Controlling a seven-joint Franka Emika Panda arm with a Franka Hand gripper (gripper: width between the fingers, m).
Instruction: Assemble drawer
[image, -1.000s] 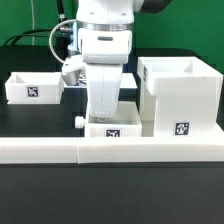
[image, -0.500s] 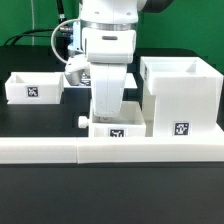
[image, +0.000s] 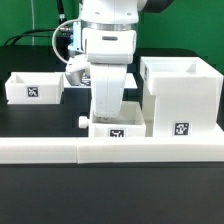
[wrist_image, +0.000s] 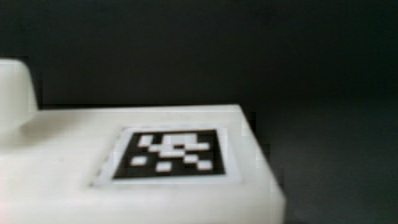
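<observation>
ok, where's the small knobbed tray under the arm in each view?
Exterior view: the knobbed tray sits low in the centre, right below the arm, with the housing on the exterior view's right.
Wrist view: probably the same tray, close up and blurred, filling much of the picture.
Shared landmark: the tray's black-and-white tag.

Exterior view low, facing arm (image: 108, 70), wrist view close on shared tray (wrist_image: 169, 150)

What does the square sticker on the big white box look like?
A black-and-white blocky pattern on the tag of the housing, clearest in the exterior view.
</observation>
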